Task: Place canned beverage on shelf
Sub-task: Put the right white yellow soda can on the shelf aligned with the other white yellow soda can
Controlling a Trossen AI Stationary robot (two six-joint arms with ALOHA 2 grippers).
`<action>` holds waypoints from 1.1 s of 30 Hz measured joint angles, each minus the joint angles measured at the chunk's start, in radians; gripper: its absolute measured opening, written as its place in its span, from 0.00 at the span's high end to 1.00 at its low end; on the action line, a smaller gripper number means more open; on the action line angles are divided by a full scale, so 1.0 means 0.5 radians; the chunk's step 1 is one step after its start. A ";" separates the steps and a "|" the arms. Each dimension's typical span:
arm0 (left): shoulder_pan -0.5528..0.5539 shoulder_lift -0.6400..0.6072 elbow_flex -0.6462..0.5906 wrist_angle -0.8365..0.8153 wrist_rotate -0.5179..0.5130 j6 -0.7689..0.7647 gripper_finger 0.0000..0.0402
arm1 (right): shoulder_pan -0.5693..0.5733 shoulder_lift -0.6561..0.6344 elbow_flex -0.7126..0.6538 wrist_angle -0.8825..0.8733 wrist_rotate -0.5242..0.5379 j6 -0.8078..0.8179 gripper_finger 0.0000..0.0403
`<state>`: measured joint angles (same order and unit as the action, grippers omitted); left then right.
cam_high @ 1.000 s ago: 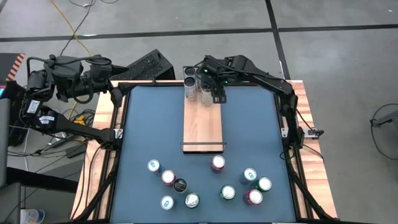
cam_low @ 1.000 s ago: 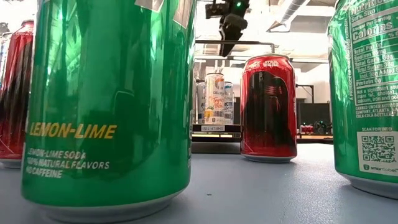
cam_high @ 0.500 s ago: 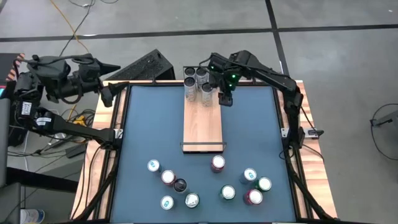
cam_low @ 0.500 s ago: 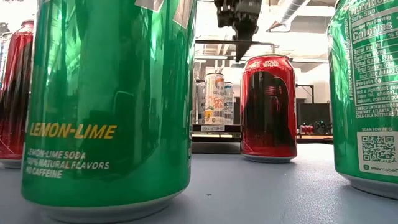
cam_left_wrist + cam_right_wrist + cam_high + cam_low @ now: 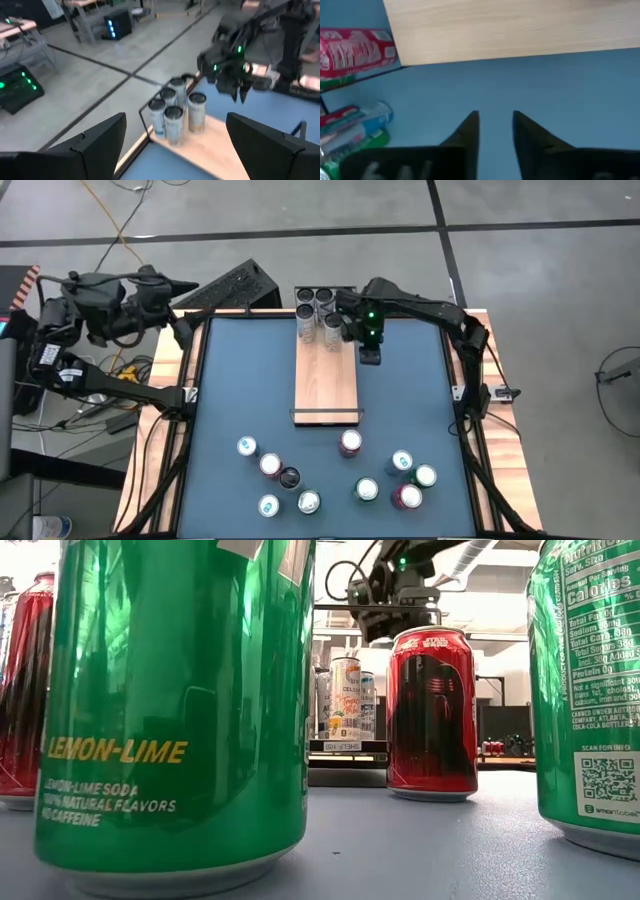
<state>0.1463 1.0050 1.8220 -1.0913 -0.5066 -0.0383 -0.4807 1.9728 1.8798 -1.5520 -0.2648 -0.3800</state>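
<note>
The shelf (image 5: 326, 375), a pale wood plank, lies along the middle of the blue table (image 5: 240, 380). Several tall cans (image 5: 318, 313) stand on its far end, also seen in the left wrist view (image 5: 175, 110). Several loose canned beverages (image 5: 340, 470) stand near the table's near edge. My right gripper (image 5: 369, 358) hangs just right of the shelf's far half and points down at bare table. Its fingers (image 5: 496, 117) are narrowly open with nothing between them. My left gripper (image 5: 175, 135) is wide open and empty, held high beyond the table's far left corner (image 5: 180, 330).
In the low view a green can (image 5: 170, 700), a red can (image 5: 432, 710) and another green can (image 5: 590, 690) stand close to the lens. A black wire rail (image 5: 326, 412) closes the shelf's near end. A black bulky box (image 5: 235, 288) lies beyond the far left corner.
My right gripper has gone from above the cans at the shelf's far end toward the table's right and near edges and down. It has tipped from slanting to pointing nearly straight down beside the shelf. The cans on the shelf have stayed where they were.
</note>
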 joint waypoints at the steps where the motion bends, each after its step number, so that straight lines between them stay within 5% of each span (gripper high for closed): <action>1: 0.000 -0.002 -0.023 0.040 0.000 0.001 0.17 | 0.002 -0.003 -0.003 0.004 -0.002 -0.026 0.84; 5: 0.000 -0.022 -0.111 0.195 -0.002 0.002 0.17 | 0.006 -0.130 -0.004 0.187 -0.012 -0.122 0.98; 11: 0.000 -0.039 -0.304 0.491 0.009 -0.008 0.17 | -0.044 -0.418 -0.031 0.724 -0.029 0.037 0.99; 24: 0.001 -0.045 -0.606 1.061 0.021 -0.071 0.17 | -0.055 -0.838 -0.994 1.924 0.072 0.341 1.00; 33: 0.024 -0.044 -0.617 1.089 0.073 -0.122 0.17 | -0.040 -0.786 -1.193 2.224 0.233 0.514 1.00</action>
<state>0.1584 0.9829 1.5135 -0.5467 -0.4699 -0.0992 -0.5007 1.5796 1.2831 -0.4398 -0.1481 -0.1231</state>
